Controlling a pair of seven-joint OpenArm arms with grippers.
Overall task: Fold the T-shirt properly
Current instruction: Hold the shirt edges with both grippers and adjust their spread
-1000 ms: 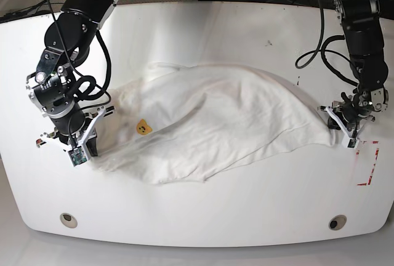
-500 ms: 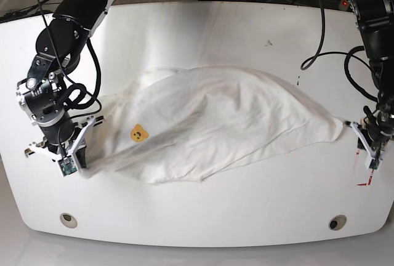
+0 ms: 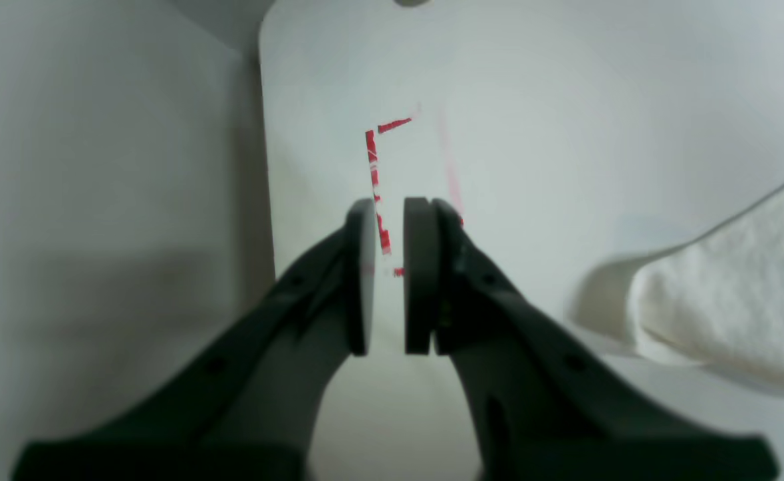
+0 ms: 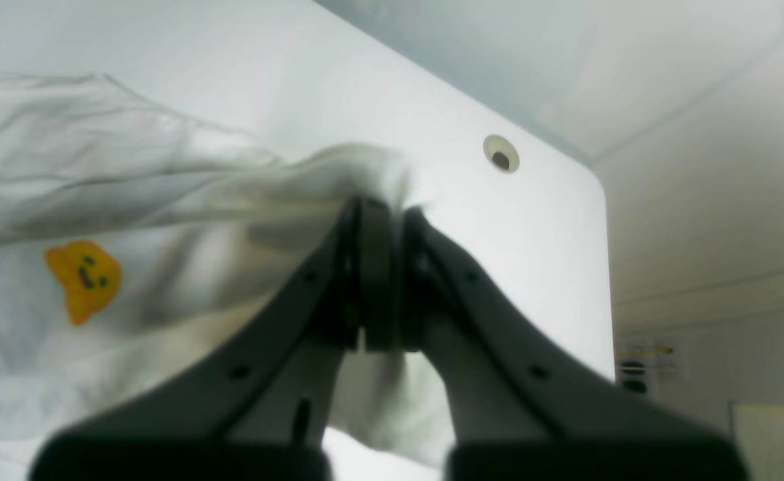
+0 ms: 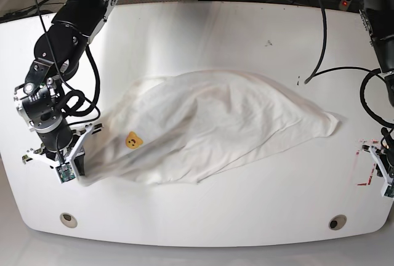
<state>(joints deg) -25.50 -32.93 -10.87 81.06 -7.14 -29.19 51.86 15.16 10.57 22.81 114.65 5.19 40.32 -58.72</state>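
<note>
The white T-shirt (image 5: pixel 215 124) lies spread and wrinkled across the middle of the table, its small orange bear face (image 5: pixel 132 140) up. My right gripper (image 5: pixel 69 170) is shut on the shirt's lower left edge. In the right wrist view the cloth (image 4: pixel 164 187) bunches around the shut gripper (image 4: pixel 385 207), with the bear face (image 4: pixel 84 277) to its left. My left gripper (image 5: pixel 386 181) is near the table's right edge, apart from the shirt's right corner (image 5: pixel 331 124). In the left wrist view the left gripper (image 3: pixel 388 207) has a narrow gap and is empty. The shirt corner (image 3: pixel 732 314) lies to its right.
Red tape marks (image 5: pixel 368 167) lie on the table by my left gripper and also show in the left wrist view (image 3: pixel 373 167). Two round holes (image 5: pixel 68 220) (image 5: pixel 337 222) sit near the table's front edge. The table's right edge (image 3: pixel 265 167) is close to my left gripper.
My left gripper has moved away from the shirt's right corner, up, right and toward the front. My right gripper has pulled the left edge further left and forward.
</note>
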